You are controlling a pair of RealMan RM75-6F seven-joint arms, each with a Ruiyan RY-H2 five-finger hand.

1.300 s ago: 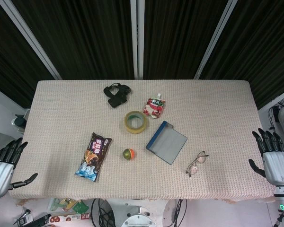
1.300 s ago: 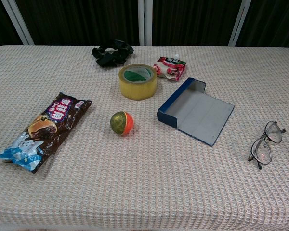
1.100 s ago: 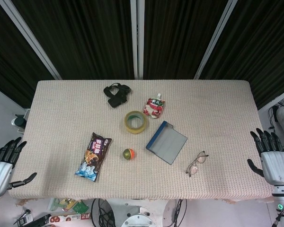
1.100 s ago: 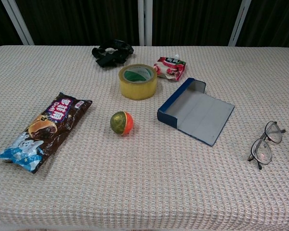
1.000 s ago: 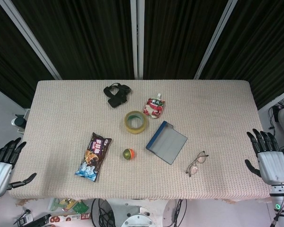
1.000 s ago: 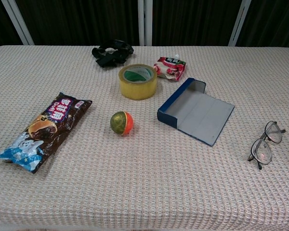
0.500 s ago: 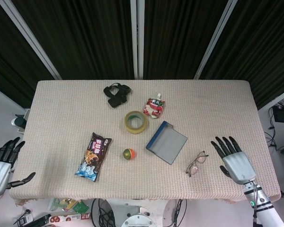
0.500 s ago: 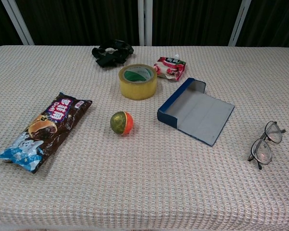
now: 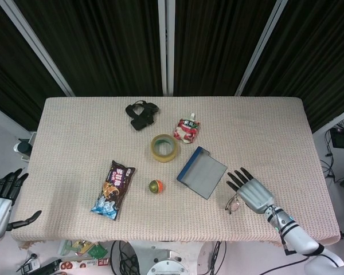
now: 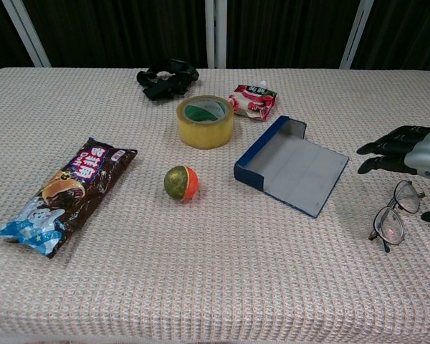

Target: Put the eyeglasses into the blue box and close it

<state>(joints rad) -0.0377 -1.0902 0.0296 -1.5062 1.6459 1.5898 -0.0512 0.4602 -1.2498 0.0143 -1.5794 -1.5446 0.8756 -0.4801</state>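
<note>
The eyeglasses (image 10: 389, 222) lie folded on the table near its front right, thin dark frame and clear lenses. In the head view my right hand (image 9: 252, 192) covers part of the eyeglasses (image 9: 231, 204). The chest view shows my right hand (image 10: 410, 156) hovering just above them with fingers spread and nothing held. The blue box (image 9: 202, 172) lies open a little to the left, its grey inside (image 10: 301, 168) facing up. My left hand (image 9: 0, 201) hangs open off the table's left front corner.
A yellow tape roll (image 9: 164, 147) and a red pouch (image 9: 186, 129) sit behind the box. An orange-green ball (image 9: 155, 186) and a brown snack bag (image 9: 114, 189) lie to its left. A black strap bundle (image 9: 141, 113) is at the back.
My right hand has swung in from beyond the table's right edge to over the eyeglasses. The left hand has barely shifted. Nothing on the table has moved.
</note>
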